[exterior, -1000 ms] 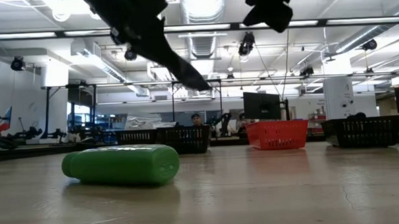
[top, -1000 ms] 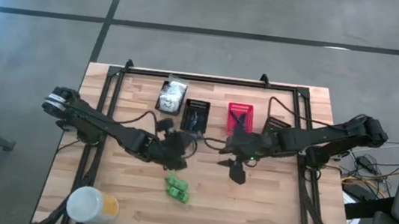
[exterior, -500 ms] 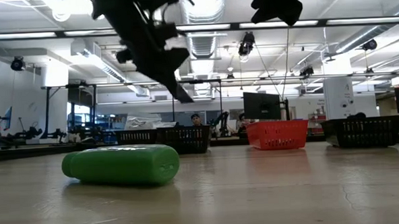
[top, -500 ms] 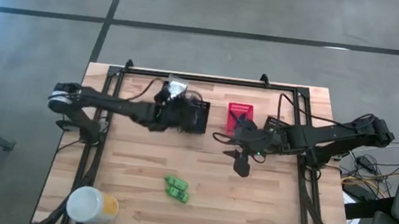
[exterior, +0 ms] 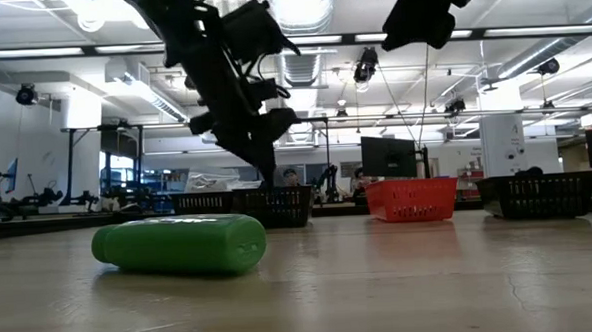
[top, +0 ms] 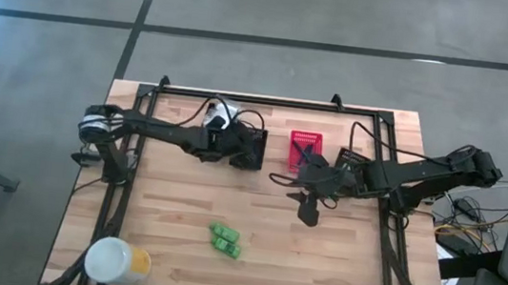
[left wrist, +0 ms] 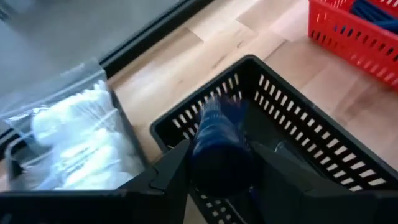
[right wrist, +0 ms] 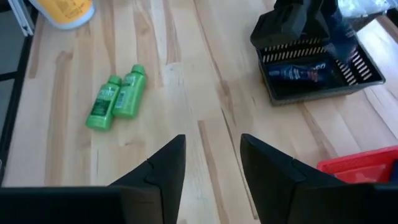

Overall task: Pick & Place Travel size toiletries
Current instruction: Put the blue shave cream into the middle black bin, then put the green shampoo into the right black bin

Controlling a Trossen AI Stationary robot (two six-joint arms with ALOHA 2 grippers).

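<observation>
The left pincer point(top: 234, 146) blocks the black basket point(top: 255, 148). Bare tabletop point(top: 318, 255) lies open around the green bottles point(top: 225, 240). The tub point(top: 116, 261) crowds one corner.

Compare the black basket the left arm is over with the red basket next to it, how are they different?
Colour: the black basket is black, the red basket bright red. Attention: the left gripper sits above the black basket, opening around a dark blue tube; no gripper is over the red basket. Contents: the black basket holds a dark blue sachet; the red basket shows something dark blue that I can't identify. Both are small slotted baskets.

Overhead straight down, low level across tabletop; both sharing green bottles point(top: 225, 240), seemingly nearest the low lens.
</observation>
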